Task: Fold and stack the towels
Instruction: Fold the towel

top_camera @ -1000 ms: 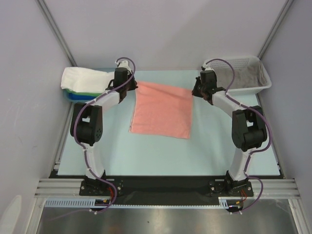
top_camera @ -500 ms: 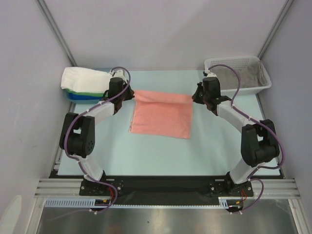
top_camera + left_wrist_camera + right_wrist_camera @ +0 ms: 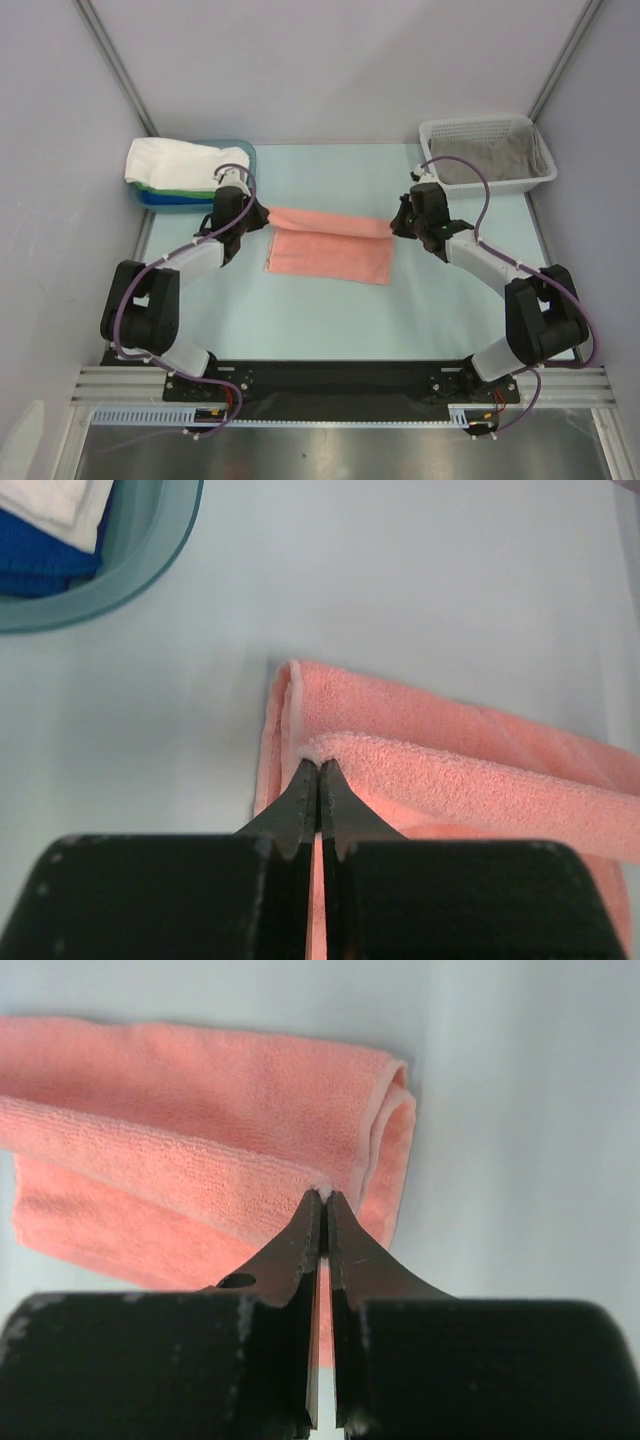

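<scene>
Left gripper (image 3: 320, 768) and right gripper (image 3: 325, 1198) each clamp a lifted corner of the salmon towel (image 3: 330, 255), mid table (image 3: 330, 320); advice: carry both corners level, land them on the near hem, edges matched; bare room toward the near edge; tray (image 3: 247, 152) far-left corner, basket (image 3: 545, 168) far-right, both well apart.

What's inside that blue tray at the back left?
The tray holds stacked towels: a white towel on top, a blue towel edge showing beneath. A green towel edge also shows between the white and the blue.
</scene>
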`<state>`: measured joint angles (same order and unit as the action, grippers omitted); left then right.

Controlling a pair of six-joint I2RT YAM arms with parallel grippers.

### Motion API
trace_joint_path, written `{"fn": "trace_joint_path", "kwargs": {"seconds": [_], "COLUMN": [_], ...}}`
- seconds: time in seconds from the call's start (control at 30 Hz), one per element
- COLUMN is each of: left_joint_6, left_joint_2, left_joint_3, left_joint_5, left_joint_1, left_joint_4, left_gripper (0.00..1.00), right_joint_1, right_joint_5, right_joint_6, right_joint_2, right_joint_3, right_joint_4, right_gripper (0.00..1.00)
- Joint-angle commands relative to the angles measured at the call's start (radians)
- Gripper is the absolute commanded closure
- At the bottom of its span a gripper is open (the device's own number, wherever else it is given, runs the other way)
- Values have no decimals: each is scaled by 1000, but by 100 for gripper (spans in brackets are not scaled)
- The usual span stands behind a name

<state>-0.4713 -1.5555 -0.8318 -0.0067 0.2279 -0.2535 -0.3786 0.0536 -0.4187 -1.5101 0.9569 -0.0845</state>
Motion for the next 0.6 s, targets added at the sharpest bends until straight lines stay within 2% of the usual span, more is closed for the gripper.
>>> {"fn": "trace_joint_path", "kwargs": {"seconds": [0.0,0.57], "left_joint_6": [-30,-49], "left_joint_2": [74,207], "left_joint_3": [54,247], "left_joint_5": [-44,-44], "left_joint_1": [-10,14], "left_joint_4": [-64,-119], "left_gripper": [100,100], "right_joint_1": [-9,-31], "right_joint_5": [55,75], "right_joint_6": [-12,-43], "right_joint_2": [54,129], "right_joint_3": [-29,-141], "right_joint_4": [23,9], "right_gripper": [100,100]}}
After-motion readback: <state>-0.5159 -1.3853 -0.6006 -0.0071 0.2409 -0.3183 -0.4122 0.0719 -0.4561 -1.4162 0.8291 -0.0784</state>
